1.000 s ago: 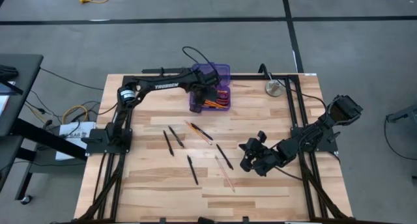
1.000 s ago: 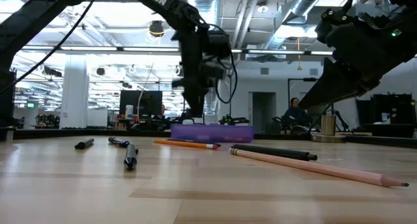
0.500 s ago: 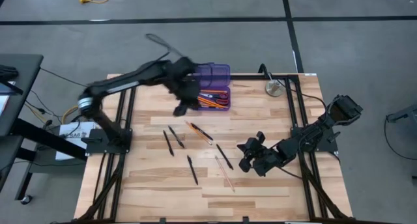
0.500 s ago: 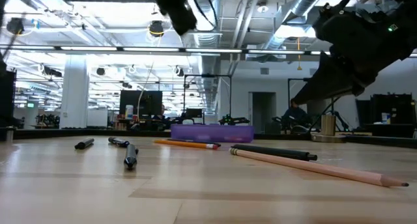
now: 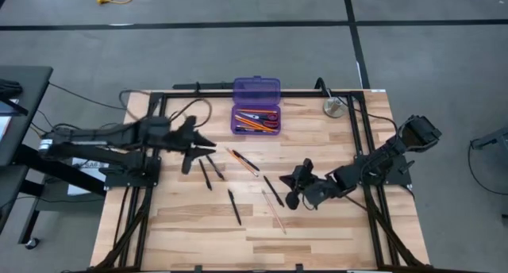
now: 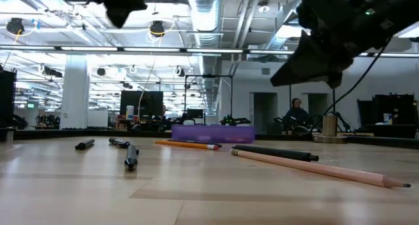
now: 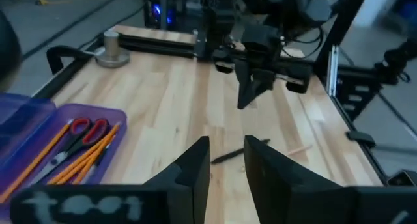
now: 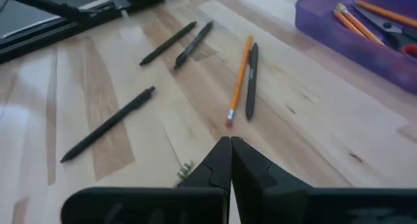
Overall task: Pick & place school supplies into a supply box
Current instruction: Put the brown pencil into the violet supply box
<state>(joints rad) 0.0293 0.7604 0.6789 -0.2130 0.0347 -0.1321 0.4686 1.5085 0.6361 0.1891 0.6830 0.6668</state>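
Observation:
The purple supply box (image 5: 255,117) lies open at the far middle of the table, its lid (image 5: 255,89) folded back. Orange pencils and red-handled scissors (image 7: 83,129) lie inside it. Black pens (image 5: 234,207) and pencils (image 5: 274,212) lie flat and scattered on the wood in front of the box. My left gripper (image 5: 205,148) hangs high over the table's left part, pointing nearly level toward the right edge, open (image 7: 227,164) and holding nothing. My right gripper (image 5: 289,187) hovers at the right of the loose pens, shut (image 8: 230,146) and slanting down, with nothing in it.
A round metal disc (image 5: 333,107) stands at the far right corner. A black frame rail (image 5: 317,93) runs along the table's far and side edges. An orange pencil and a black pen (image 8: 244,77) lie side by side ahead of my right gripper.
My left gripper has left the place above the supply box, swinging up and back toward the table's left and near side, and has tipped from pointing down to nearly level. My right gripper has crept a little toward the loose pens, still shut.

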